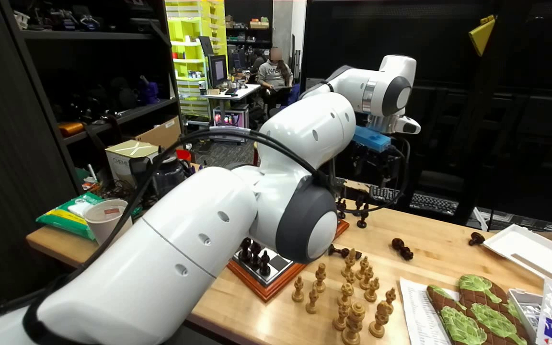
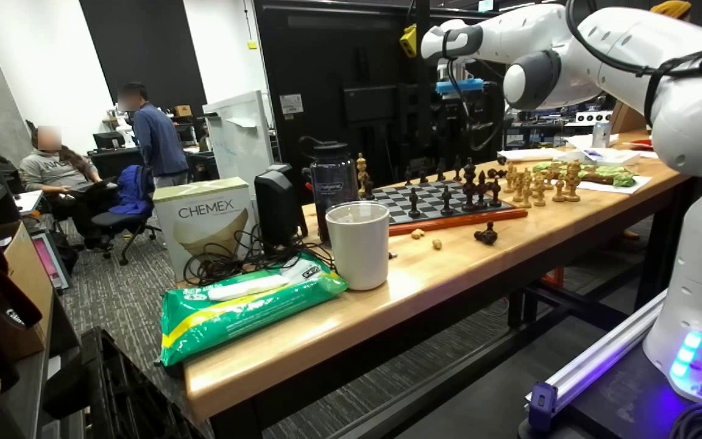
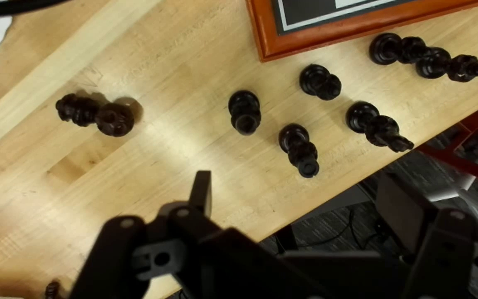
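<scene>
Our gripper (image 3: 301, 195) hangs above an edge of the wooden table (image 3: 172, 141), its two jaws spread wide, with floor and tabletop showing in the gap between them. Nearest to it, in the wrist view, we see a dark chess piece (image 3: 299, 149) standing upright on the wood. Another dark piece (image 3: 245, 114) stands close beside that one, while a smaller dark piece (image 3: 321, 83) is nearer to the red-brown frame of the chessboard (image 3: 334, 36). We find a taller dark piece (image 3: 378, 126) near the table's edge, and a toppled dark piece (image 3: 83, 113) lying well apart, toward the left of that view. In an exterior view, we can make out a cluster of light chess pieces (image 1: 352, 323) standing beside the board, then a brown-and-green oven mitt (image 1: 487, 314) partly over a printed sheet (image 1: 422, 306), and a white tray (image 1: 523, 242). In an exterior view, we also see a white cup (image 2: 359, 250) just beside a green packet (image 2: 247, 311), with a dark bottle (image 2: 334, 189) and a CHEMEX box (image 2: 208, 222) behind them.
</scene>
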